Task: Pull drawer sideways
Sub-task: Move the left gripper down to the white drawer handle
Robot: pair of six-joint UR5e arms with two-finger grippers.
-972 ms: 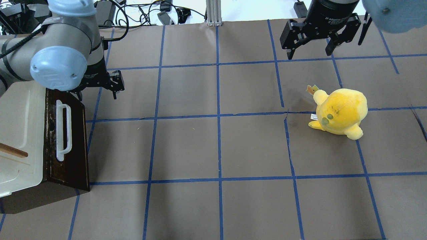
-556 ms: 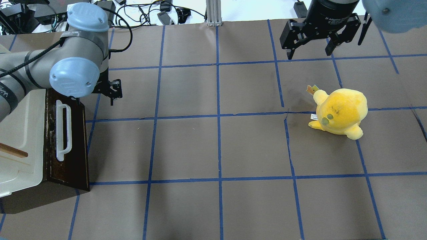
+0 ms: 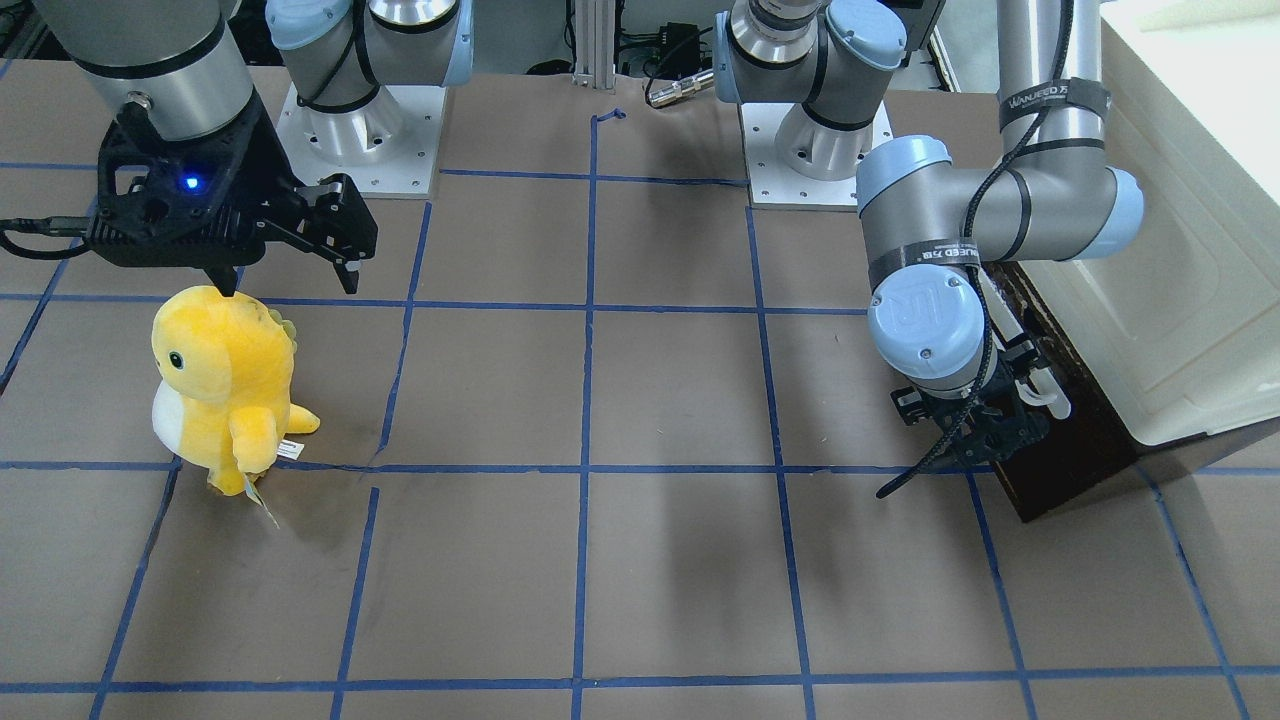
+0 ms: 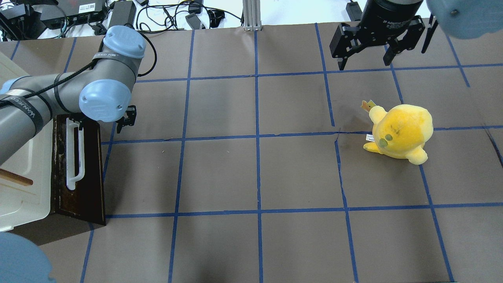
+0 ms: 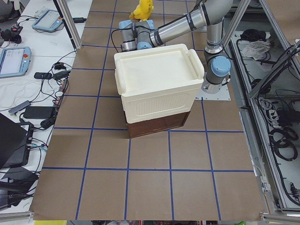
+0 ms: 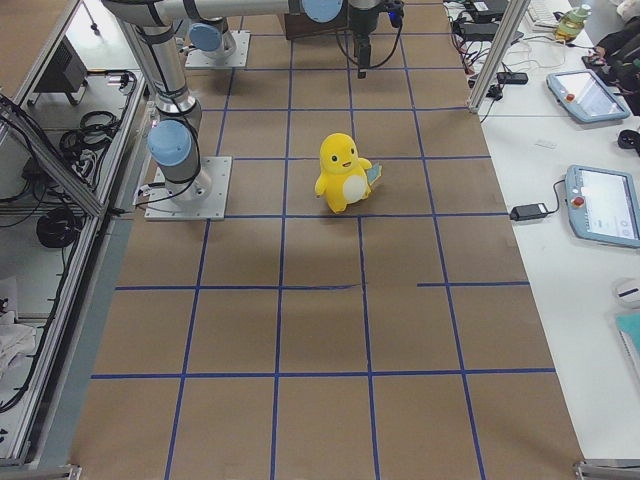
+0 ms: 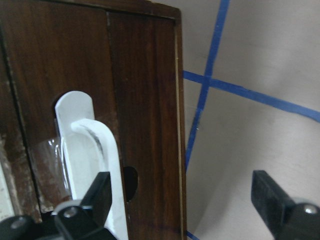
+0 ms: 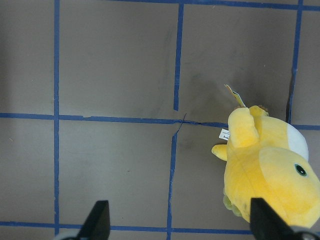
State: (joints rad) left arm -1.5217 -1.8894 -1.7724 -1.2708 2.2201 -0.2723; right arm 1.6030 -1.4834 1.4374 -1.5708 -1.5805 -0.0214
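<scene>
The drawer has a dark brown front with a white bar handle and sits low under the cream-white cabinet at the table's left edge; none of its pale sides show. My left gripper is open just off the handle's far end, one finger in front of the bar and the other over the table. It also shows in the front-facing view. My right gripper is open and empty, high above the far right of the table.
A yellow plush toy stands on the right half of the brown paper table marked with blue tape lines. Nothing lies on the cabinet top. Cables and power bricks lie beyond the far edge.
My left arm has swung right and nearer in the overhead view, bringing its gripper down to the handle's far end. The drawer, the plush toy and my right arm have not moved.
</scene>
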